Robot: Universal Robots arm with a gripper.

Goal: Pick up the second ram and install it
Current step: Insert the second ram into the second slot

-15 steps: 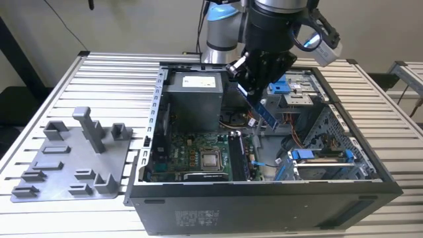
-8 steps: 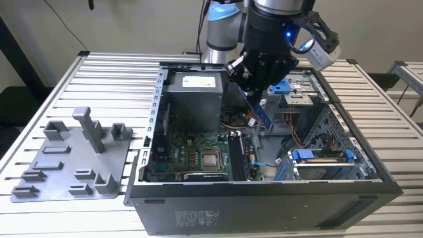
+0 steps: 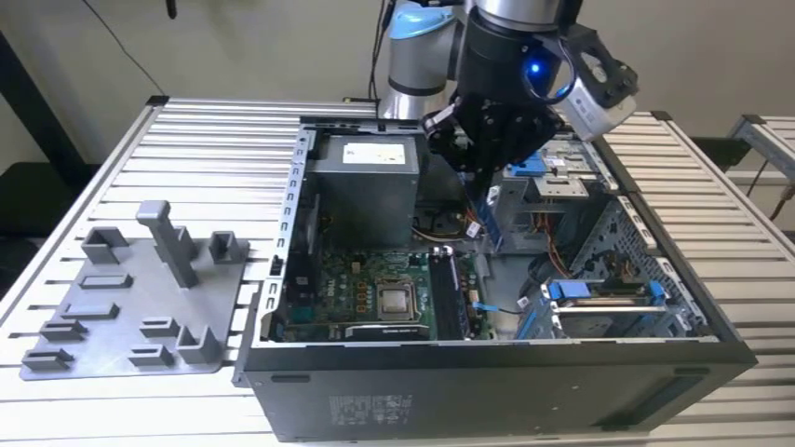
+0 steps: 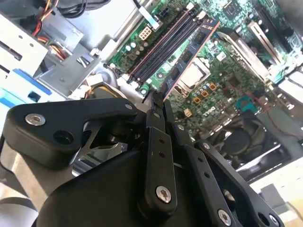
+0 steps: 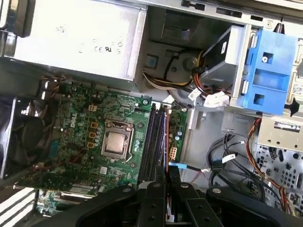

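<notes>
My gripper (image 3: 478,177) hangs inside the open computer case (image 3: 497,372), above the motherboard (image 3: 360,289). Its fingers (image 4: 155,111) are shut on the second ram (image 4: 189,54), a thin dark stick that reaches from the fingertips towards the board. In the first wrist view the ram (image 5: 165,142) is seen edge-on, held over the long black memory slots (image 5: 152,142) beside the silver processor chip (image 5: 115,142). The slots (image 4: 163,47) lie just past the stick's far end in the second wrist view. The ram is above the slots and not seated.
A grey power supply box (image 3: 364,186) stands at the back of the case. Blue drive brackets (image 5: 270,71) and loose cables (image 5: 236,161) sit on the other side of the slots. A black fan (image 5: 19,137) is beyond the processor. A grey moulded tray (image 3: 137,298) lies on the table at the exterior view's left.
</notes>
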